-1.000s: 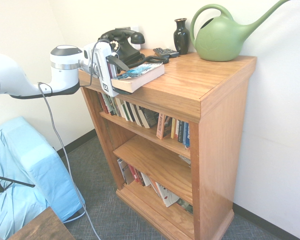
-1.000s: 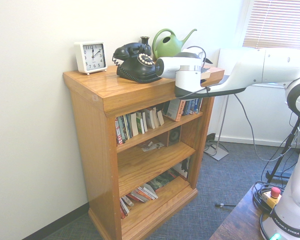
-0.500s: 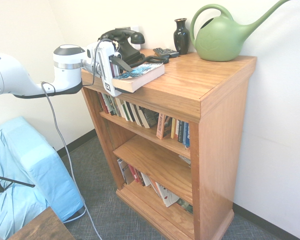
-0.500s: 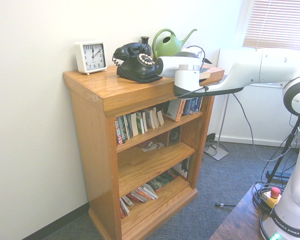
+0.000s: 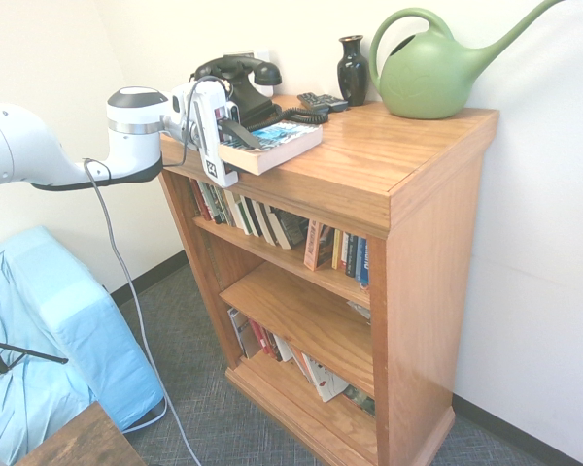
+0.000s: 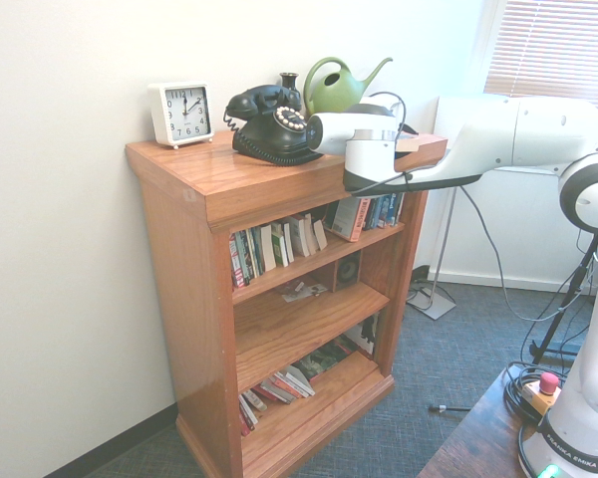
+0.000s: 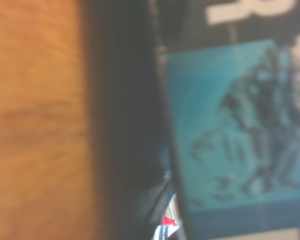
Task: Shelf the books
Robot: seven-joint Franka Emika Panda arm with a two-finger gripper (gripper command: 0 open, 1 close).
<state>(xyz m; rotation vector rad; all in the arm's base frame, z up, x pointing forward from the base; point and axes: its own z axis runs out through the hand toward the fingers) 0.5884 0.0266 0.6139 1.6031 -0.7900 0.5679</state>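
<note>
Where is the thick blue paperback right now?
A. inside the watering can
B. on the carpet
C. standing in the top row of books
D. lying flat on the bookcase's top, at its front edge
D: the paperback lies flat on the bookcase top by its front edge, at the gripper.

Opposite oblique views, shared shelf [image 5: 408,194]

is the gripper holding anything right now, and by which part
The gripper has its fingers above and below the near end of the thick paperback, which lies flat on the bookcase top. Whether they are clamped on it yet cannot be told.
</note>
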